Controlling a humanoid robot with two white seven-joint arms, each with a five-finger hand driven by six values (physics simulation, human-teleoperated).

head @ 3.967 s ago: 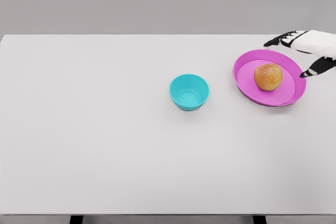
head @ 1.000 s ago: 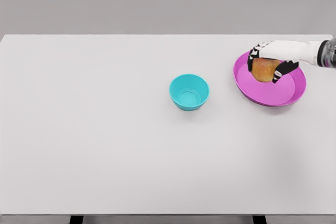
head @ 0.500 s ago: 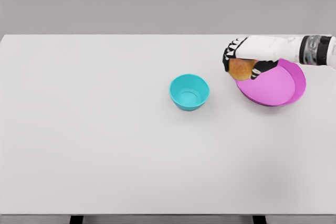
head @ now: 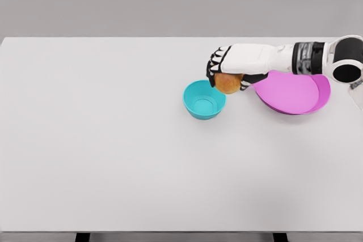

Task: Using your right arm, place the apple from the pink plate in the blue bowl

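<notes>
Gripping apple under right hand fingers, by bowl rim

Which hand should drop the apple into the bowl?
The right hand. It already grips the apple beside the blue bowl's rim, so only a short move remains. The left arm isn't in view.

White table, blue bowl near ctr, pink plate to its right, apart
</notes>
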